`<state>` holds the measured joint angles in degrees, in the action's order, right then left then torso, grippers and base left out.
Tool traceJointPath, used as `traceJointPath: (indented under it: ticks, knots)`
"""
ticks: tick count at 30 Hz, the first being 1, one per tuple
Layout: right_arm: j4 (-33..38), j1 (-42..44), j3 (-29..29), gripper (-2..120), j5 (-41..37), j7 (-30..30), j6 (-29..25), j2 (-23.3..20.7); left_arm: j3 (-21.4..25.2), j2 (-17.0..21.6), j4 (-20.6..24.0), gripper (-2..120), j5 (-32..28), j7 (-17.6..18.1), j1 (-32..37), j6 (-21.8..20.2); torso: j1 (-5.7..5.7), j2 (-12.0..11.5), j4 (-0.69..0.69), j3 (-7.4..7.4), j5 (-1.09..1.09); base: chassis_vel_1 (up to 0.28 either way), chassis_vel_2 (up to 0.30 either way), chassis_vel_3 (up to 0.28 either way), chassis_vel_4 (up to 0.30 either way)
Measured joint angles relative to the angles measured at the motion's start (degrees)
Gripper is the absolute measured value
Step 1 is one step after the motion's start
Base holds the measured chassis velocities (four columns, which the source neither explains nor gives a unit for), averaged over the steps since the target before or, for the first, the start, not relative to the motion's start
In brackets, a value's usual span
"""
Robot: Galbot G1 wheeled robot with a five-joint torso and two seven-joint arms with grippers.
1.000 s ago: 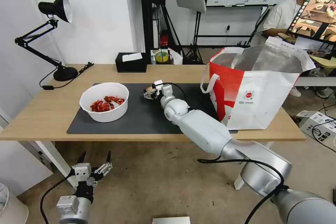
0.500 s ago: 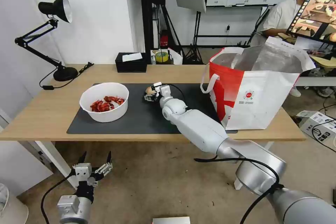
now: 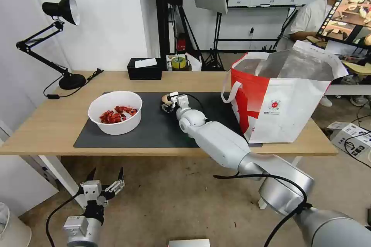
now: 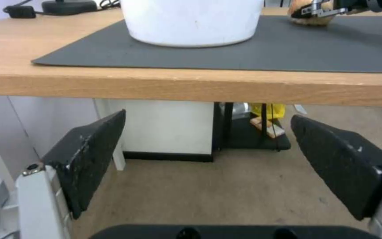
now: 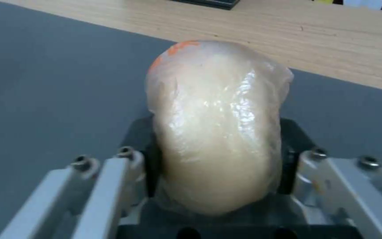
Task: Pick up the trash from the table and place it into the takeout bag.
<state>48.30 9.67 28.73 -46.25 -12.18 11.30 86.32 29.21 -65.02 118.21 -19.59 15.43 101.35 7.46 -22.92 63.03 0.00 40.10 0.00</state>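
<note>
A long light-wood table [image 3: 58, 123] stood before the robot, with a dark grey mat [image 3: 154, 131] laid along its middle. The right arm reached out across the mat, and the right gripper [image 3: 167, 103] sat low near the mat's far edge. Its jaws were closed on a round beige lump [image 3: 165, 98]. In the right wrist view the lump [image 5: 217, 126] was glossy, pale and rounded, with a small orange smear at its far end, and it was clamped between the two dark pads [image 5: 288, 166] of the gripper [image 5: 217, 172]. The grey mat [image 5: 45, 83] lay beneath it, with bare wood [image 5: 288, 43] beyond.

To the left of the lump, on the mat, sat a white bowl [image 3: 115, 112] holding red shells [image 3: 118, 114]. To the right of the arm, at the table's right end, stood a red-and-white bag [image 3: 284, 98], upright, its mouth open and its silver lining showing. A white loop handle [image 3: 228, 88] hung on its near left side. The lump and the bag were well apart.

At the table's far edge sat a black tissue box [image 3: 145, 68], and at the far left a black desk lamp [image 3: 58, 42].

The left gripper [image 3: 103, 185] hung below the table's front edge, over the floor, with its fingers spread wide and nothing between them. The left wrist view showed its two black fingers [image 4: 89, 156] apart, the table edge [image 4: 191, 89] above them, the bowl [image 4: 193, 21] on the mat [image 4: 244, 53], and the lump [image 4: 310, 16] farther off.
</note>
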Motion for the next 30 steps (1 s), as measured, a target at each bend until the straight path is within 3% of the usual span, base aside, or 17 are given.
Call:
traceJointPath:
  ticks: [7, 10, 18, 21, 26, 30]
  knots:
    - [7.6, 2.1, 1.2, 22, 1.5, -2.7, -4.7, -4.1, -0.4, 0.0, 0.3, 100, 0.2, 0.0, 0.3, 0.0, 0.0, 0.0, 0.0, 0.0, 0.0, 0.0, 0.0, 0.0, 0.0]
    - [13.7, 4.1, 1.7, 11, 9.3, -4.6, -10.8, -8.1, -0.4, 0.0, 0.8, 100, 0.5, 0.0, 0.6, -0.1, 0.0, 0.0, 0.0, 0.0, 0.01, 0.0, 0.0, 0.0, 0.0]
    - [30.4, 9.3, -0.2, 8, 14.3, -13.0, -13.8, -16.3, -0.8, -0.8, 1.6, 100, 1.4, 0.0, 1.5, -0.2, 0.0, 0.0, 0.0, 0.0, 0.02, 0.0, 0.0, 0.0, 0.0]
    - [40.1, 12.1, -3.5, 8, 14.5, -17.2, -13.5, -20.1, -1.1, -1.2, 2.0, 100, 1.9, 0.1, 1.9, -0.2, 0.0, 0.0, 0.0, 0.0, 0.02, 0.0, 0.0, 0.0, 0.0]
    - [47.3, 13.7, -7.6, 8, 14.7, -19.3, -11.5, -24.1, -1.2, -1.4, 2.3, 100, 2.2, 0.1, 2.3, -0.2, 0.01, 0.0, 0.0, 0.0, 0.02, 0.0, 0.0, 0.0, 0.0]
    - [54.2, 15.8, -14.0, 8, 20.2, -24.2, -10.4, -29.2, -1.3, -1.3, 2.7, 100, 2.6, 0.1, 2.7, -0.2, 0.0, 0.0, -0.01, 0.0, 0.02, 0.0, 0.0, 0.0, 0.0]
